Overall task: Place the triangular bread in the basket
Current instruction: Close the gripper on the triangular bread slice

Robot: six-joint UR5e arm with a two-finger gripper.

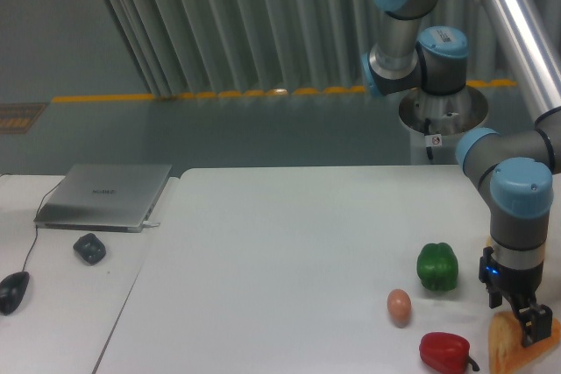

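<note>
**Gripper low over the bread at the table's right edge**

The triangular bread (508,346) lies at the near right corner of the white table (280,251), partly cut by the picture edge. The gripper (524,320) stands directly at its top side, pointing down, and its dark fingers (536,325) overlap the loaf. The fingers are open, with a wide gap between them.

Left of the bread lies a red pepper (445,352). A brown egg (399,306) and a green pepper (436,266) are a little further back. On the left side table rest a closed laptop (105,195), a small dark object (89,248) and a mouse (12,291).
</note>
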